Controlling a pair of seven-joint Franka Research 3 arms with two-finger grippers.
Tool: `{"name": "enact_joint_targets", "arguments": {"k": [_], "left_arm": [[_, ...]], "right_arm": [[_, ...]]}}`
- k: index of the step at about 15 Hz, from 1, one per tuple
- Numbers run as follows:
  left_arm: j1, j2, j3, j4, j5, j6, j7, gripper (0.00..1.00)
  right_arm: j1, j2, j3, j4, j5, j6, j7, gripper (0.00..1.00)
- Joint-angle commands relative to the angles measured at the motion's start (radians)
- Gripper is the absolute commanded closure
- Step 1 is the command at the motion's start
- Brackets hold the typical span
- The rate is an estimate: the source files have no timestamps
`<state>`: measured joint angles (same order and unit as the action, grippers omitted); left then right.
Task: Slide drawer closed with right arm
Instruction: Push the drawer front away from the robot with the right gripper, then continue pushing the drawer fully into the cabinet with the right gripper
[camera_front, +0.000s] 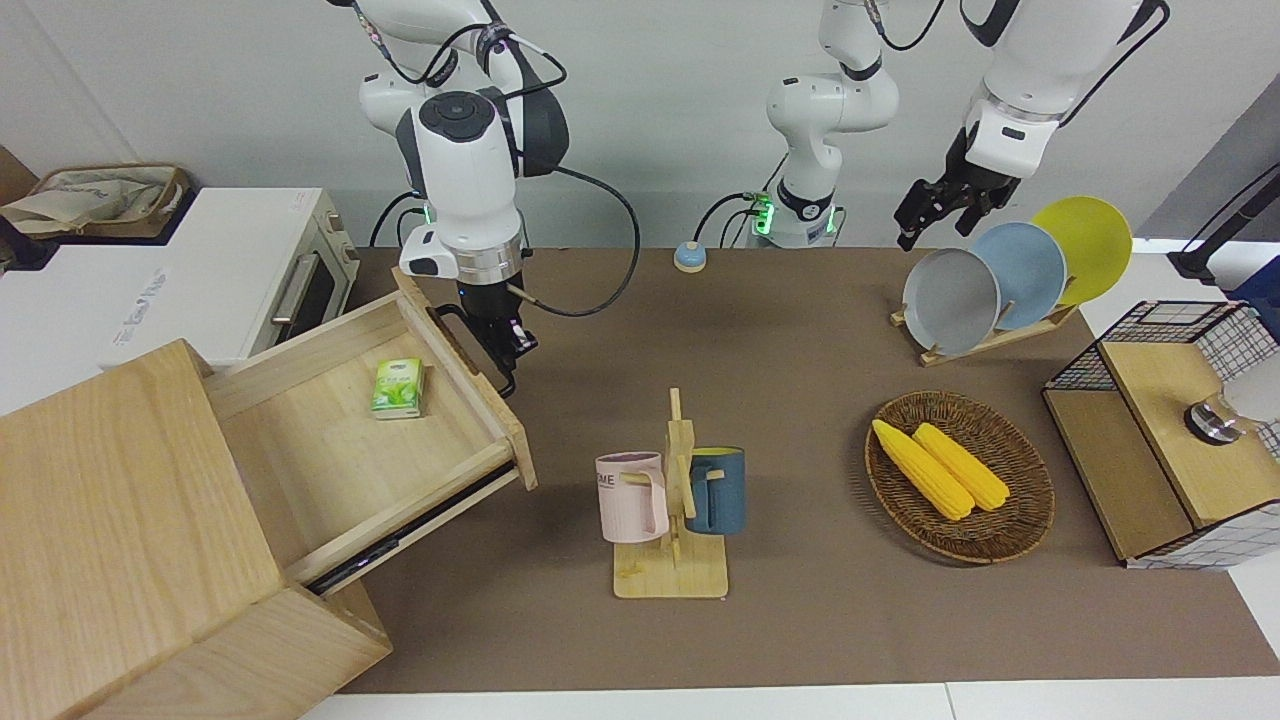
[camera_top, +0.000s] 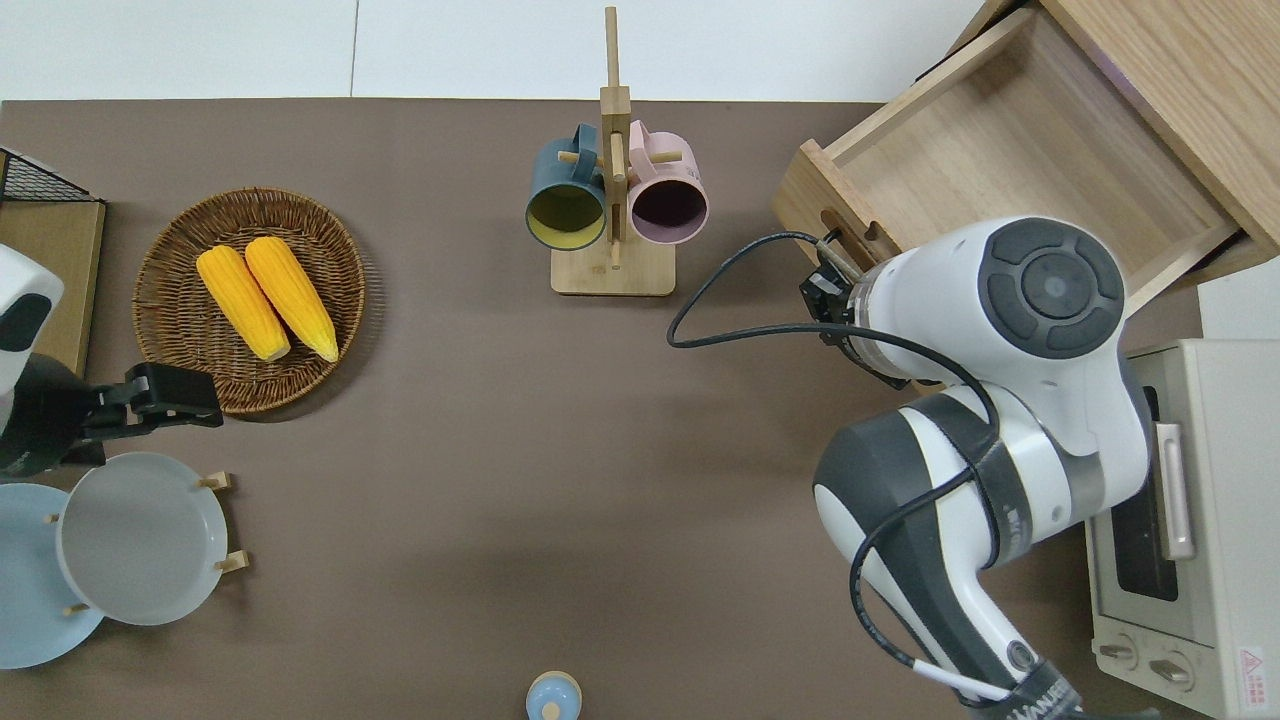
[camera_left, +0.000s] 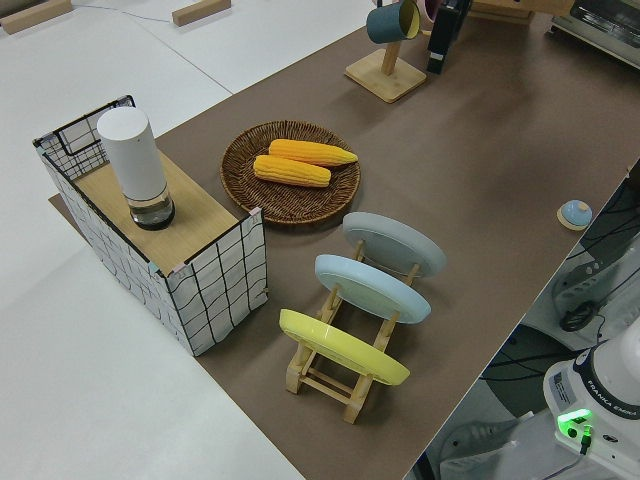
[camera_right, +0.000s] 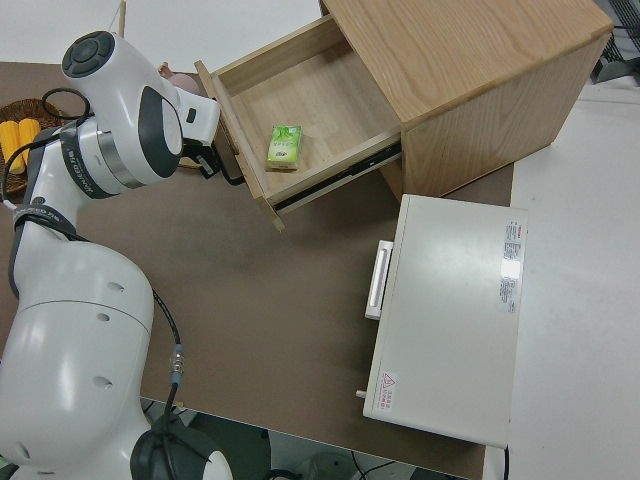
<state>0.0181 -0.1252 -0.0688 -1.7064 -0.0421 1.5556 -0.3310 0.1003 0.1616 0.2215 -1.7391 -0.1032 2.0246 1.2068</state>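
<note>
My right claw (camera_front: 503, 345), left of centre, rests at the open drawer (camera_front: 400, 420) front by the handle (camera_front: 470, 345), finger spread unclear; an off-centre push could skew and jam the drawer.

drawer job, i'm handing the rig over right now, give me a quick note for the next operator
Right tool: at the handle on the drawer front panel; finger state unclear.
Left arm: parked.
Drawer: pulled well out of the cabinet, a small green packet lying inside.
Done: right arm brought to the drawer front.
Left: push the drawer fully shut, then back the arm away.
</note>
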Motion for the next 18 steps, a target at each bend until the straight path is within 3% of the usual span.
{"name": "enact_joint_targets", "arguments": {"k": [1,9,13,18], "left_arm": [[-0.001,-0.008,0.004,0.004,-0.001,-0.015,0.01,0.01],[-0.001,-0.008,0.004,0.004,-0.001,-0.017,0.009,0.01],[-0.001,-0.008,0.004,0.004,-0.001,-0.015,0.009,0.01],[-0.001,-0.008,0.004,0.004,-0.001,-0.017,0.009,0.01]], "right_arm": [[-0.039,0.053,0.01,0.071,-0.027,0.006,-0.03,1.0],[-0.088,0.081,-0.022,0.098,-0.041,0.037,-0.113,1.0],[-0.102,0.091,-0.077,0.098,-0.035,0.081,-0.188,1.0],[-0.123,0.104,-0.123,0.107,-0.033,0.126,-0.23,1.0]]}}
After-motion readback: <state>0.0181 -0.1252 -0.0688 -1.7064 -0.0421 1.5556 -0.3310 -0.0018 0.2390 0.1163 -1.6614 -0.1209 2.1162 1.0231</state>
